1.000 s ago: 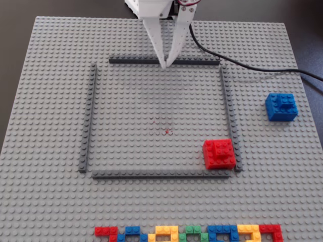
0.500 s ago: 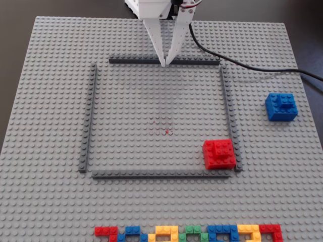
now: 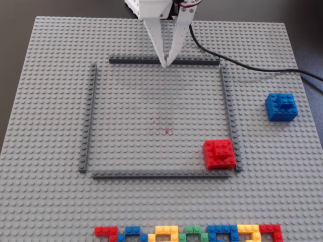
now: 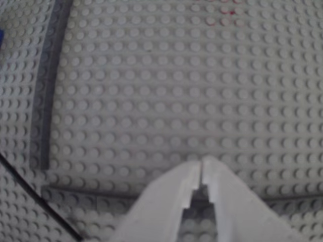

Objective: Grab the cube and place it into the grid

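A red cube of bricks sits inside the dark grey square frame, in its near right corner in the fixed view. A blue cube sits on the grey baseplate outside the frame, to the right. My white gripper is shut and empty, its tips touching, above the frame's far bar. In the wrist view the gripper shows closed over bare studs, with the frame's bar on the left. Neither cube shows clearly in the wrist view.
A row of mixed coloured bricks lies along the baseplate's near edge. A black cable runs from the arm to the right across the plate's far right corner. A few small red marks dot the frame's middle.
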Tool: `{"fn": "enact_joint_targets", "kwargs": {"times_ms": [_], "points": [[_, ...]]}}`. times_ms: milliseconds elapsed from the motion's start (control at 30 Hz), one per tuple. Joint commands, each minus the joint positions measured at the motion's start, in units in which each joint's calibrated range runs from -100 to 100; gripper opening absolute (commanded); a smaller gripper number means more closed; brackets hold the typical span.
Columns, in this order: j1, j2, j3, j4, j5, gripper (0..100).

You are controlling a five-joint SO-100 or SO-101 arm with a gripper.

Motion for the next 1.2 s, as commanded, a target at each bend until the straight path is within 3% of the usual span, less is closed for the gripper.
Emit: {"fn": "enact_joint_targets", "kwargs": {"times_ms": [0, 333, 533, 1167], "points": [[-2.4, -1.18, -4.6, 1.0, -0.39, 0], [-6.3, 18.6, -28.62, 4.47, -0.63, 0], [-9.69, 31.84, -44.93, 9.69, -5.96, 0], [-24.35, 69.33, -83.9, 14.53, -13.38, 0]]}}
